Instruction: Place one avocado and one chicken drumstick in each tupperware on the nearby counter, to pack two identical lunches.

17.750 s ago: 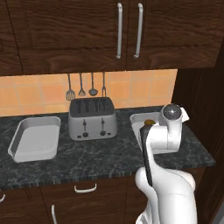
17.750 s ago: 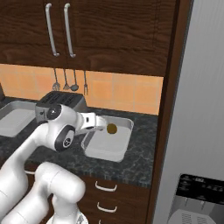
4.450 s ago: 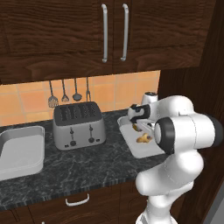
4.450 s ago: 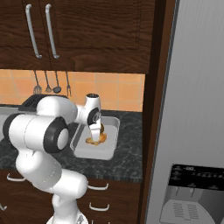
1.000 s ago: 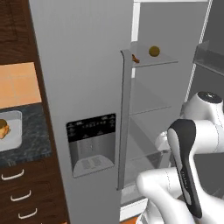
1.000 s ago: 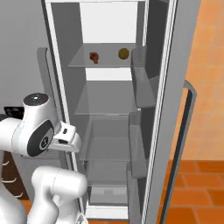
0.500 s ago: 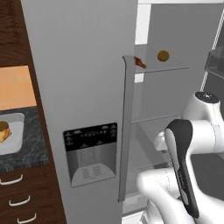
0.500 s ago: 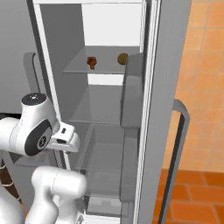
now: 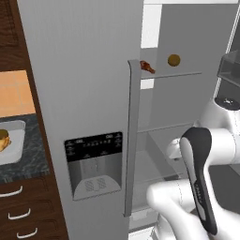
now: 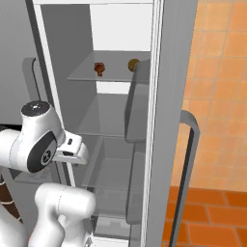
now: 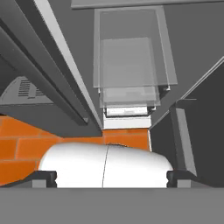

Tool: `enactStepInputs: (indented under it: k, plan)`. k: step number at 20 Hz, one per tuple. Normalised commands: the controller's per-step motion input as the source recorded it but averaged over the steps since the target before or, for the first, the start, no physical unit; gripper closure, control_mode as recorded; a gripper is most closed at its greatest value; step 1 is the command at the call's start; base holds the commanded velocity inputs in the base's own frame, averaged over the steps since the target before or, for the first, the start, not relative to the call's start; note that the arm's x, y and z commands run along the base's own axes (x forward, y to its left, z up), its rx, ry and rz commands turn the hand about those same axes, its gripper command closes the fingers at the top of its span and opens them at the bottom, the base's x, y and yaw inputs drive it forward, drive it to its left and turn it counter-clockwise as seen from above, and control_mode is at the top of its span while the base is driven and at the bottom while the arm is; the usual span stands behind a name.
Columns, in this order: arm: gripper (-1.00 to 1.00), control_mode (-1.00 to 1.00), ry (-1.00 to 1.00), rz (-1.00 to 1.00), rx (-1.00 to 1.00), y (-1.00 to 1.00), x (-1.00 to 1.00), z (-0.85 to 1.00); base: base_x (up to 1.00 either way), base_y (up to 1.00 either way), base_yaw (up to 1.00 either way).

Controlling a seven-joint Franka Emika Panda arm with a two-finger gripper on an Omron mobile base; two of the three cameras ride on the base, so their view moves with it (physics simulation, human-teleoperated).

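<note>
At far left in our left base view, one tupperware [image 9: 14,145] sits on the counter [image 9: 26,161] with a tan food piece already inside it, just beside the closed grey freezer door [image 9: 79,93] and its dispenser panel [image 9: 93,164]. To the right of that door's long handle [image 9: 132,136], the refrigerator stands open, and on its upper glass shelf [image 10: 103,70] we find the remaining reddish-brown chicken drumstick [image 9: 146,66] and, near it to the right, the second avocado [image 9: 174,60]; the right base view shows the same pair, drumstick [image 10: 99,68] left of avocado [image 10: 133,64], apart from each other. Our arm is folded low in front of the open compartment, and the hand view looks down past the fridge's lower drawers toward the orange tile floor [image 11: 26,144]. The gripper [image 11: 111,178] shows just the outer edges of its dark tips at the bottom corners of that view, so we judge the jaws spread wide with nothing between them. We judge the next step to be a long reach up to the shelf, and the risks follow from that: the arm could strike the open door [image 10: 169,120] or the shelf edge on the way up, a glancing touch could roll the round avocado back out of reach, and taking the wrong item would leave the second lunch mismatched.
</note>
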Motion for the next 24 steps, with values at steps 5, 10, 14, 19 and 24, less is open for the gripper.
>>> enactStepInputs:
  k: [5, 10, 14, 19, 24]
  plan:
    - [-1.00, -1.00, -0.31, 0.07, 0.00, 0.00, 0.32, 0.78, 0.00, 0.00, 0.00]
    - [-1.00, -1.00, -0.25, 0.13, 0.00, 0.00, 0.33, 0.69, 0.00, 0.00, 0.00]
    - [-1.00, -1.00, -0.22, 0.12, 0.00, -0.01, 0.35, 0.62, 0.00, 0.00, 0.00]
    - [-1.00, -1.00, -0.06, 0.13, 0.00, -0.07, 0.51, 0.68, 0.00, 0.00, 0.00]
    - [-1.00, -1.00, 0.00, 0.13, 0.00, -0.15, 0.73, 0.49, 0.00, 0.00, 0.00]
